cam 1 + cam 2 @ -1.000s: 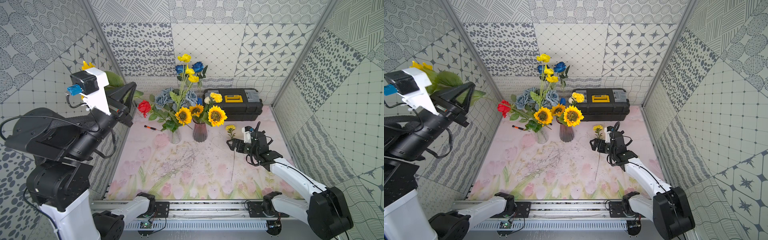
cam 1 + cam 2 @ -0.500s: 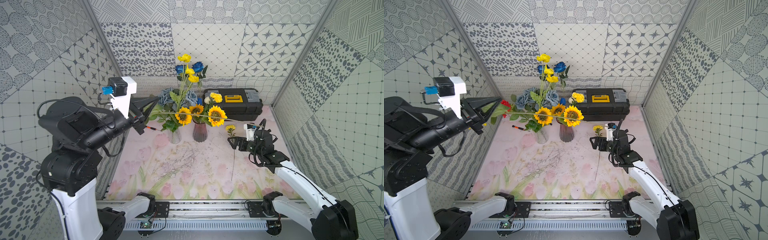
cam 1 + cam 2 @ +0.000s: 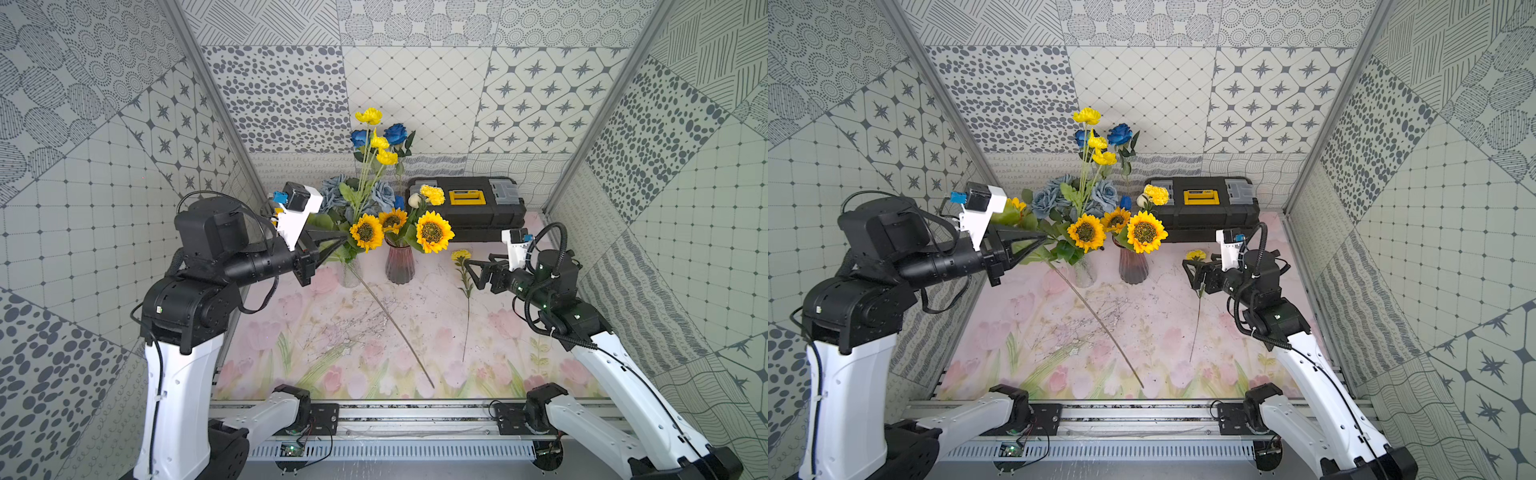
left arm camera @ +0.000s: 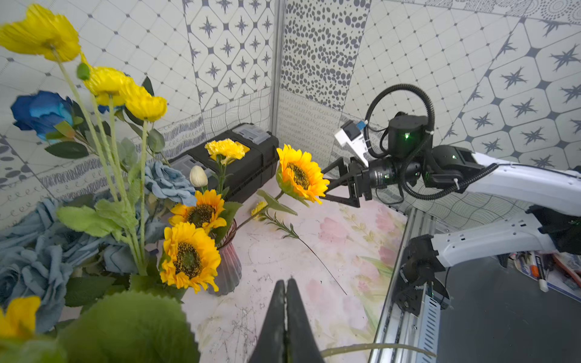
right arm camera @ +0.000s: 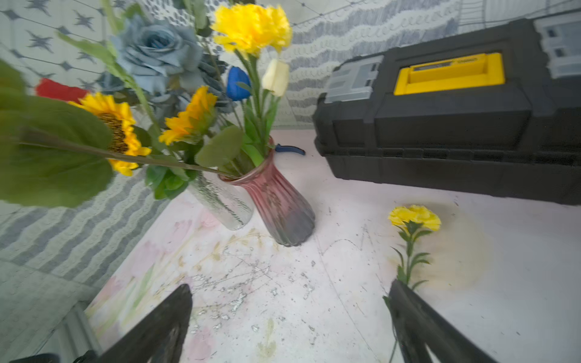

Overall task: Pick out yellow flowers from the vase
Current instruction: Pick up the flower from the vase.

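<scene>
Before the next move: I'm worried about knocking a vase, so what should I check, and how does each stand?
1. Left gripper shut on the stem: ok.
2. That stem free of clear vase and pink vase: ok.
3. Both vases upright: ok.
4. Right gripper open: ok.
5. Its fingers off the carnation on the mat: cannot tell; one overlaps its stalk.
6. All yellow flowers out: not ok; sunflowers remain.
</scene>
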`<move>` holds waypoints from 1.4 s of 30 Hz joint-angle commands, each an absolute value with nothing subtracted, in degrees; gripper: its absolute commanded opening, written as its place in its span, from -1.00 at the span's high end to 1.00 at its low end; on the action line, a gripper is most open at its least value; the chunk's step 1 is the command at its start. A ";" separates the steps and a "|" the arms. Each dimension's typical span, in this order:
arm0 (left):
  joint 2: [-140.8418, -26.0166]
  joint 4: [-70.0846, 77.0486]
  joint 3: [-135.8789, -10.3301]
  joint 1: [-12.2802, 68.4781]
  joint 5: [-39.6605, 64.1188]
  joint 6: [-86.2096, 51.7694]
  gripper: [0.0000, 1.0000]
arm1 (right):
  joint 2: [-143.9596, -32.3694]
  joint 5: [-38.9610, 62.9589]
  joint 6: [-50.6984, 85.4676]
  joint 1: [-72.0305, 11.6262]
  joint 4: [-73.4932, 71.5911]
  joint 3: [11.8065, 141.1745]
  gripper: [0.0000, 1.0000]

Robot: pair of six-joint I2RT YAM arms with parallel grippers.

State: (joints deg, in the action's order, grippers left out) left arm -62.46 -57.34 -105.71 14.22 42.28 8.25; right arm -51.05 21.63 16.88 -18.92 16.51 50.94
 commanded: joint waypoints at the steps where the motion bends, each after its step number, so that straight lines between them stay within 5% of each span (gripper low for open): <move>1: -60.05 -54.86 -98.63 14.18 46.76 7.37 1.00 | -52.41 43.31 17.84 -19.34 10.67 54.12 -0.89; 5: -57.23 -47.17 -90.45 14.68 46.52 3.73 1.00 | -57.98 55.72 19.19 -27.73 7.21 55.85 -0.83; 22: -58.00 -39.56 -84.30 20.68 35.56 2.89 1.00 | -73.86 51.03 17.85 -53.00 7.42 65.98 -0.92; 24: -58.19 -39.15 -84.31 21.39 34.62 2.90 1.00 | -74.89 49.92 16.47 -53.65 9.90 67.13 -0.78; 33: -58.59 -37.21 -84.55 21.89 33.40 2.64 1.00 | -75.31 48.57 16.48 -53.61 9.08 66.27 0.43; 41: -58.50 -36.22 -84.59 22.03 32.98 2.46 1.00 | -75.36 48.69 16.52 -53.61 7.91 65.70 0.74; 42: -58.35 -36.05 -84.58 21.97 32.89 2.38 0.84 | -75.44 48.69 16.48 -53.61 7.91 65.66 0.81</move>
